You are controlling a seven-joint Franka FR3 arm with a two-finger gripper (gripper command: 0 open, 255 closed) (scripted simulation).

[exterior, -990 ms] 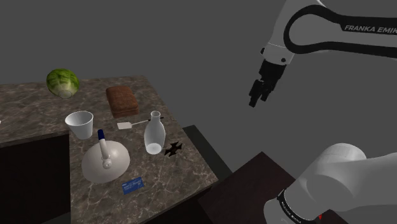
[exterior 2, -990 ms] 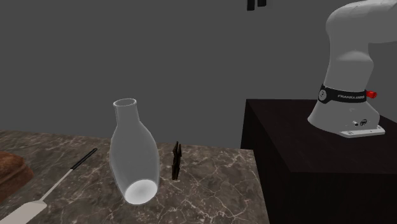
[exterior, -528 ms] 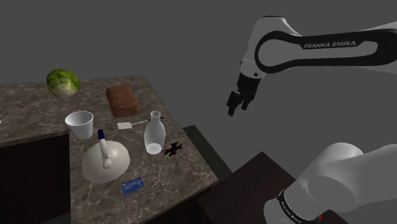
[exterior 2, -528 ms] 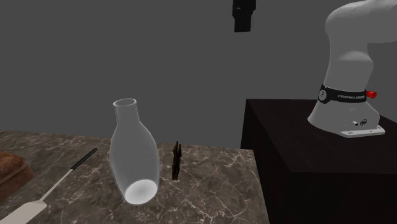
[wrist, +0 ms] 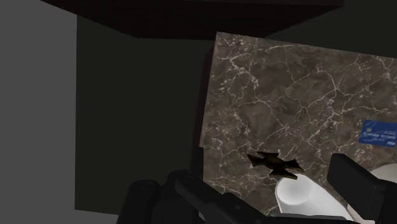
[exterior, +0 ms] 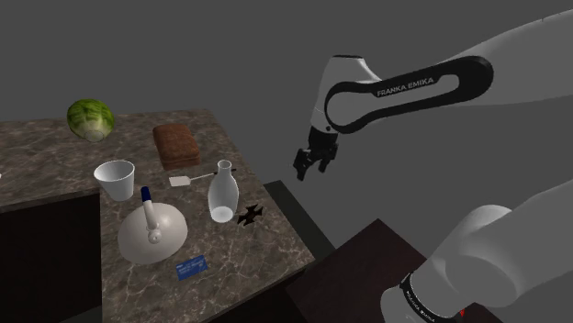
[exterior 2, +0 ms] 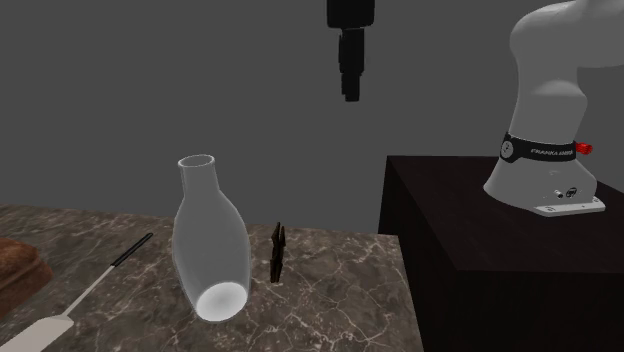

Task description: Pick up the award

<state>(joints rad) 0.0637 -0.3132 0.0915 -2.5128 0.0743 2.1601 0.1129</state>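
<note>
A: Is the award being held yet?
B: No. The black cross-shaped award [exterior: 250, 216] is sitting just beside the clear glass vase [exterior: 220, 191]. The gripper [exterior: 308, 171], fingers apart, is hovering in the air off to the side of that vase. Grasping and lifting are remaining.

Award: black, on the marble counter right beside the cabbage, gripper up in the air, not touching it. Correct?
Not beside the cabbage. The shoulder view shows the black award on the marble counter right beside the clear vase; the cabbage lies at the counter's other end. The gripper is up in the air, not touching it.
</note>
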